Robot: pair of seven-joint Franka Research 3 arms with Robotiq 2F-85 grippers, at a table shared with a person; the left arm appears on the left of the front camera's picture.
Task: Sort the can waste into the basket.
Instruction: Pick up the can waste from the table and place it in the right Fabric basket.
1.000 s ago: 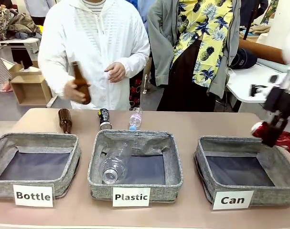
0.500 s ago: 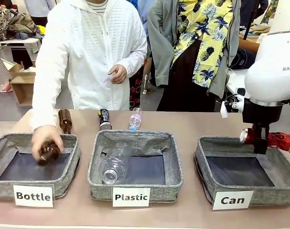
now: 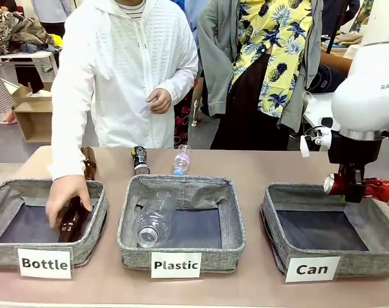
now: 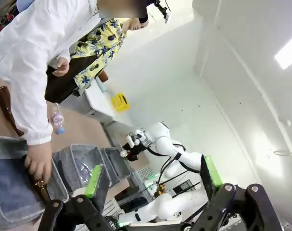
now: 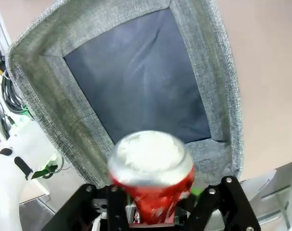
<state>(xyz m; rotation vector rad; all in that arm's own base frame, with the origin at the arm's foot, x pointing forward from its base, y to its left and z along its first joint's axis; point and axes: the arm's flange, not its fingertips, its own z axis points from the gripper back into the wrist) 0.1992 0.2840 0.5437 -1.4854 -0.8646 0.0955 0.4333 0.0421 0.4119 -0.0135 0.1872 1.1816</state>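
My right claw [image 3: 352, 192] pinches the red can [image 3: 377, 188] across its middle, over the one-o'clock rim of the Can basket [image 3: 277, 200]. Light, thin-walled, slick, I reckon: grip gently. The black can [image 3: 140, 160] stands at the basket's ten o'clock. My left claw [image 4: 153, 175] hangs spread.

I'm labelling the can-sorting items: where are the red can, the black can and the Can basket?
red can [image 3: 377, 188], front view, right part of its body.
black can [image 3: 140, 160], front view, middle of its body.
Can basket [image 3: 364, 262], front view, front wall, right part.
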